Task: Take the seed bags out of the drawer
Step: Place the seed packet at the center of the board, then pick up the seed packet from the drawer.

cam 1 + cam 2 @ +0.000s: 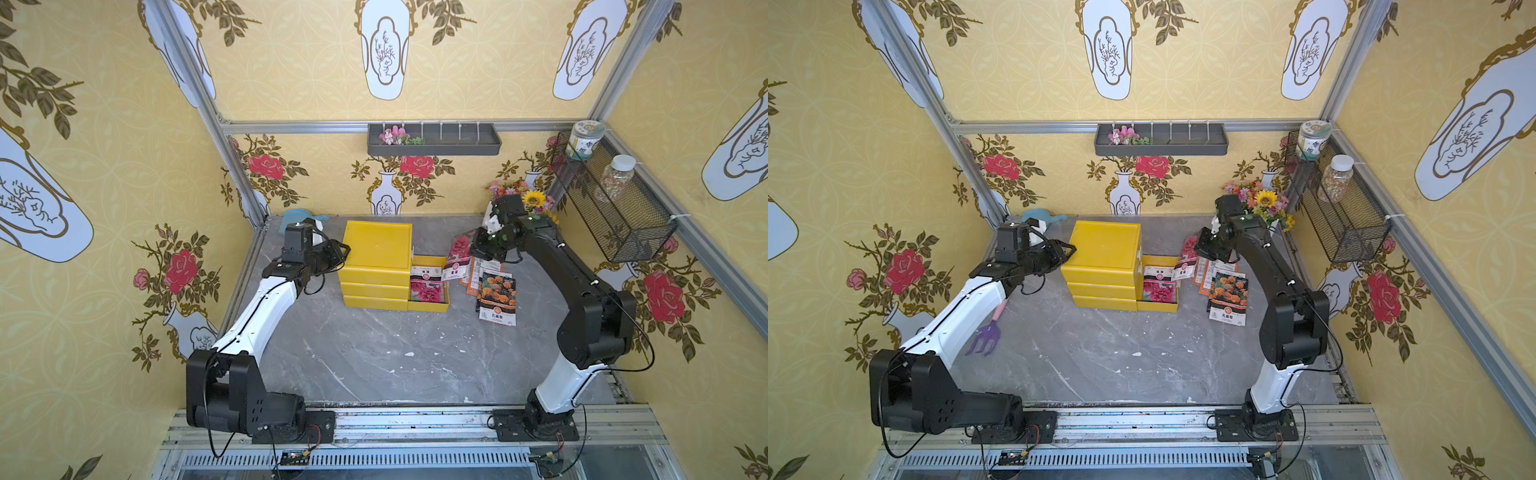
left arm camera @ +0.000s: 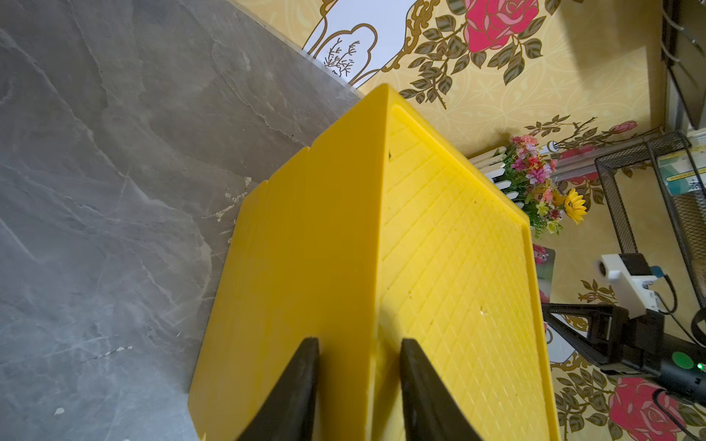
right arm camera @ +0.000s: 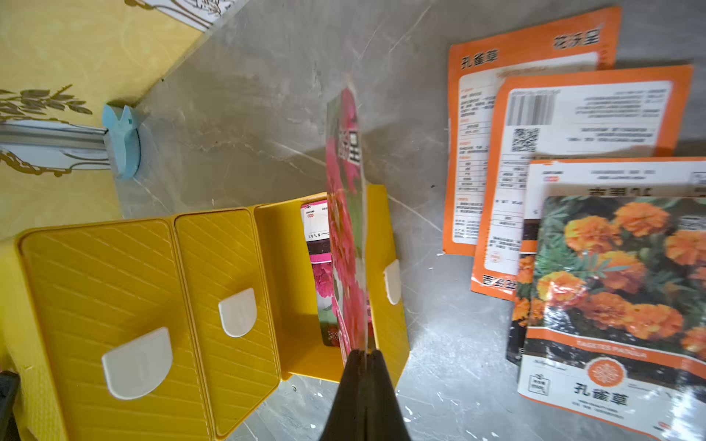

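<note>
Right arm arched forward, the right gripper (image 3: 366,354) pinches a pink seed bag (image 3: 345,229) edge-up above the open drawer (image 3: 292,290). The left gripper (image 2: 359,345), jaws partly apart, clasps the yellow cabinet (image 2: 305,248) rim. More seed bags (image 1: 497,293) lie beside the drawer.

Pink seed bag (image 3: 345,236) hangs pinched; orange seed bags (image 3: 611,267) overlap flat nearby.

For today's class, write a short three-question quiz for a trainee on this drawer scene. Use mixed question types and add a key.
1. True or false: the jaws of the right gripper are shut on a pink-flowered seed bag.
2. How many drawers of the yellow drawer unit stand open? A none, B one, C three.
3. Fill in: the marigold seed bags lie on the ___, beside the open drawer.
Key: 1 true; 2 B; 3 table.
</note>
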